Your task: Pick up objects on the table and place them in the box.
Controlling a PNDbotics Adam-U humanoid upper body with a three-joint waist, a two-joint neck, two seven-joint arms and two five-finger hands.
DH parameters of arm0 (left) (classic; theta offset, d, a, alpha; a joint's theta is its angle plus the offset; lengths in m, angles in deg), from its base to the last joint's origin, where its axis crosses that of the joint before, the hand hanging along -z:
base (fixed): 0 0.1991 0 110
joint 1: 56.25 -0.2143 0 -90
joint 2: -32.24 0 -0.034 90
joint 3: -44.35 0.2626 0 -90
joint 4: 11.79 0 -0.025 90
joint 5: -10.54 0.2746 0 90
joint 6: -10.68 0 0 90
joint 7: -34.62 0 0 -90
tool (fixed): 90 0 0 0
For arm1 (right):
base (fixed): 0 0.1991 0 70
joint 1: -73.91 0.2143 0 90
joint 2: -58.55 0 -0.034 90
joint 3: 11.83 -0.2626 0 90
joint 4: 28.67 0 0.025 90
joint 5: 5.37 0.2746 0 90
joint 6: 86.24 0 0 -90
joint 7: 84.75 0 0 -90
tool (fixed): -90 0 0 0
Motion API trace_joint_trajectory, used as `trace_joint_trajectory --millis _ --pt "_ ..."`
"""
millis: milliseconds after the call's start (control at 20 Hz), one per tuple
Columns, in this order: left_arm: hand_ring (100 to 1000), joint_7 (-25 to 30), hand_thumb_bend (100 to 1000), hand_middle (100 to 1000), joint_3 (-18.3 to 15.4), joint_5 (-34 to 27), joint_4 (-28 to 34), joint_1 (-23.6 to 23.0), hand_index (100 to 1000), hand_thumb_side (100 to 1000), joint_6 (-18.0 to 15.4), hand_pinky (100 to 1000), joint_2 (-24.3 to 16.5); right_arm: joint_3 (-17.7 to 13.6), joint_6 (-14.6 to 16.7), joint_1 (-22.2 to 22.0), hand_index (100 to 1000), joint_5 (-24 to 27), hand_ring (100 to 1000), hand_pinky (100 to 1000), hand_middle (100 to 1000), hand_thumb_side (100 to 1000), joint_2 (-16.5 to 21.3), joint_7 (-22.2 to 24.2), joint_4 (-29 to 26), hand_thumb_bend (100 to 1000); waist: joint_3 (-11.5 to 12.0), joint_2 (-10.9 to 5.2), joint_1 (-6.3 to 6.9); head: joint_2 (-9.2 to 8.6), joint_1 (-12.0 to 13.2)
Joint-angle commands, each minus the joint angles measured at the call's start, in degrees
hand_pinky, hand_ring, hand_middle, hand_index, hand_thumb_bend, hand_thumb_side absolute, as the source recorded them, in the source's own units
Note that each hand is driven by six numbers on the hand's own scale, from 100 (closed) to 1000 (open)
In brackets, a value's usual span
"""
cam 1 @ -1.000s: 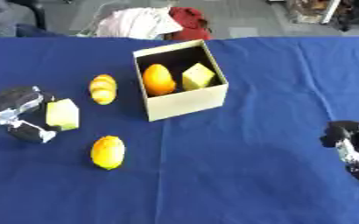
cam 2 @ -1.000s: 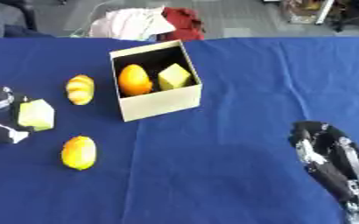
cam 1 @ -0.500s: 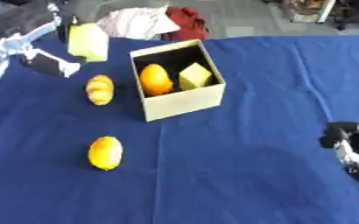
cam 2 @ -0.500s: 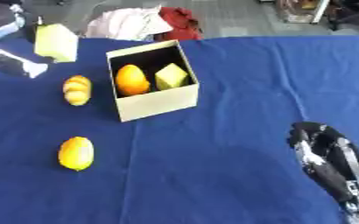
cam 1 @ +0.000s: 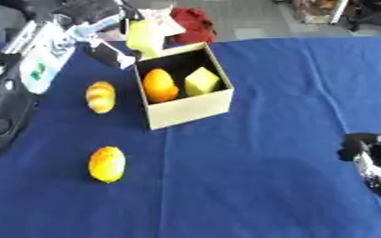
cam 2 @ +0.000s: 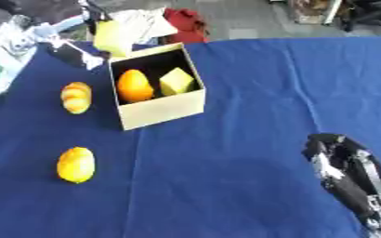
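**Yellow block held over the box's back corner**

The yellow block (cam 1: 143, 37) stands roughly upright, long axis vertical, pinched in the left hand (cam 1: 96, 14) above the box (cam 1: 186, 108) rim (2 items already inside). Right hand (cam 2: 344, 173) rests low right; can't tell its fingers.

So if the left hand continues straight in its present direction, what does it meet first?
Probably the open tan cardboard box: the left hand, holding a yellow-green block, is beside its far-left corner. Height above it is unclear.
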Motion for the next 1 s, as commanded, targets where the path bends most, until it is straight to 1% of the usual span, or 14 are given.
trace_joint_trajectory --millis 50,150,250,300,400,450,500,750,850,950,1000 --pt "657 -0.37 169 662 0.58 1.42 -1.22 1.65 826 236 -1.93 760 0.72 0.05 0.16 0.69 695 0.59 622 644 589 445 0.62 0.34 -0.52 100 -0.13 -1.3 -0.58 0.18 0.35" --pt "721 -0.07 179 739 1.08 1.92 -1.08 1.55 883 399 -2.97 794 1.0 0.04 0.15 0.72 695 0.62 623 644 589 445 0.61 0.37 -0.51 100 -0.11 -1.28 -0.63 0.27 0.39" --pt "763 0.61 200 788 1.35 2.39 -0.41 1.27 916 502 -3.75 822 0.79 0.0 0.15 0.7 695 0.61 623 644 589 447 0.64 0.36 -0.49 100 -0.03 -1.27 -0.63 0.31 0.37" --pt "775 1.05 209 804 1.38 2.6 0.04 1.14 926 537 -4.02 831 0.54 -0.05 0.14 0.69 695 0.59 623 644 589 445 0.65 0.32 -0.47 100 0.05 -1.27 -0.62 0.31 0.37" --pt "823 2.03 246 863 1.42 2.85 1.18 0.74 954 643 -4.55 862 -0.16 -0.1 0.16 0.65 695 0.55 623 644 589 446 0.66 0.28 -0.47 100 0.2 -1.27 -0.58 0.29 0.28" --pt "829 2.74 254 870 1.46 2.92 1.8 0.51 958 655 -4.86 866 -0.58 -0.13 0.16 0.63 695 0.53 623 644 589 445 0.69 0.27 -0.47 100 0.28 -1.28 -0.56 0.3 0.23" --pt "847 3.45 285 893 1.5 3.03 2.47 0.26 971 684 -5.16 878 -1.07 -0.16 0.17 0.61 695 0.5 623 644 589 445 0.71 0.25 -0.46 100 0.38 -1.29 -0.54 0.29 0.19" --pt "870 5.69 335 930 1.13 3.81 4.25 -0.95 998 737 -5.36 892 -2.64 -0.24 0.17 0.5 695 0.44 623 644 589 447 0.8 0.17 -0.41 100 0.83 -1.35 -0.5 0.21 -0.04" --pt "879 6.08 371 942 1.03 4.37 4.23 -1.19 1000 794 -5.31 900 -2.89 -0.26 0.18 0.49 695 0.4 623 644 589 445 0.79 0.17 -0.4 100 0.94 -1.39 -0.51 0.19 -0.09" --pt "880 6.33 380 942 0.96 4.49 4.65 -1.57 1000 810 -5.59 901 -3.34 -0.29 0.2 0.47 695 0.39 623 644 589 444 0.76 0.18 -0.39 100 0.99 -1.42 -0.53 0.15 -0.16" --pt "874 6.54 361 934 0.91 3.96 5.4 -1.9 1000 814 -5.96 898 -3.83 -0.32 0.2 0.45 695 0.37 623 644 589 445 0.78 0.17 -0.37 100 1.02 -1.42 -0.52 0.11 -0.21"
